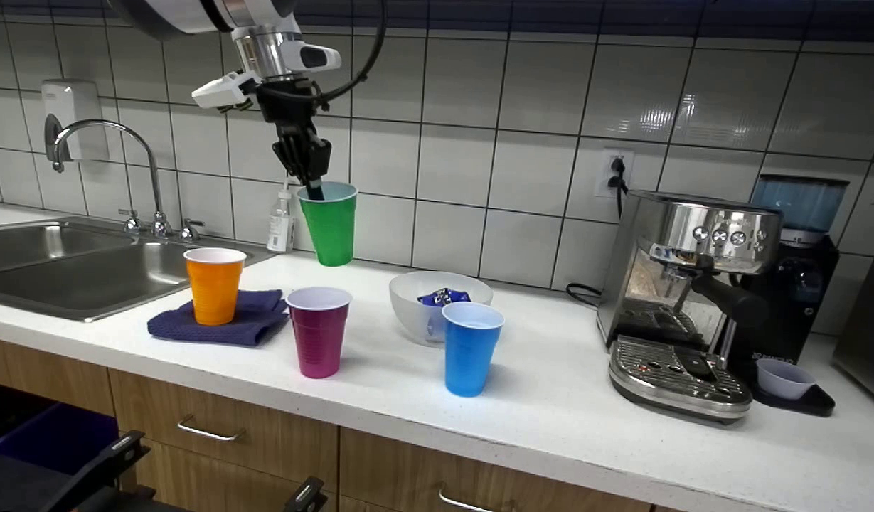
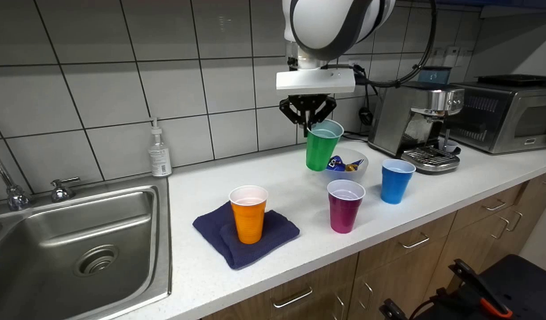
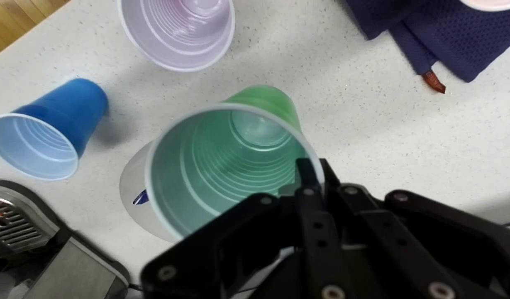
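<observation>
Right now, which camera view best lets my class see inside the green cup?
The wrist view: it looks into the green cup, showing its ridged inner wall and base, though the jaws hide part. Both exterior views show mainly the outer wall, plus some inner wall below the rim, not the base inside.

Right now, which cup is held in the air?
The green cup: the pincer grips its rim, while the orange cup, purple cup and blue cup stand below.

Cups [image 1: 318, 338] between sink [image 1: 88, 281] and coffee machine [image 1: 664, 291]
One on cloth [image 1: 257, 313], two before the bowl [image 1: 409, 309], one cup [image 1: 330, 235] aloft in the gripper [image 1: 313, 189].
</observation>
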Robot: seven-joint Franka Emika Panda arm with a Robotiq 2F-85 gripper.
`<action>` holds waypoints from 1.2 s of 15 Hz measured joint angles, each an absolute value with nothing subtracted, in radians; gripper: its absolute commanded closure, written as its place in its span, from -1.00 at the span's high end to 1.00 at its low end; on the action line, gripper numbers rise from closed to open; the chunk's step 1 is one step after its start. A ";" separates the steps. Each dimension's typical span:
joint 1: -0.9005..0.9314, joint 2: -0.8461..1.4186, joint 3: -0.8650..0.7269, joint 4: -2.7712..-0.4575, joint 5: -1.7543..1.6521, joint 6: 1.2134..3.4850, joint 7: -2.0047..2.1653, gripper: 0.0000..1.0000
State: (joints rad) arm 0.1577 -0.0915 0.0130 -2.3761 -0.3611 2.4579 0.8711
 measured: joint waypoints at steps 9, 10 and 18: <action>0.107 -0.200 0.081 -2.482 -0.358 2.354 0.926 -0.98; 0.104 -0.208 0.085 -2.491 -0.358 2.348 0.935 -0.98; 0.085 -0.238 0.097 -2.543 -0.352 2.335 0.978 -0.98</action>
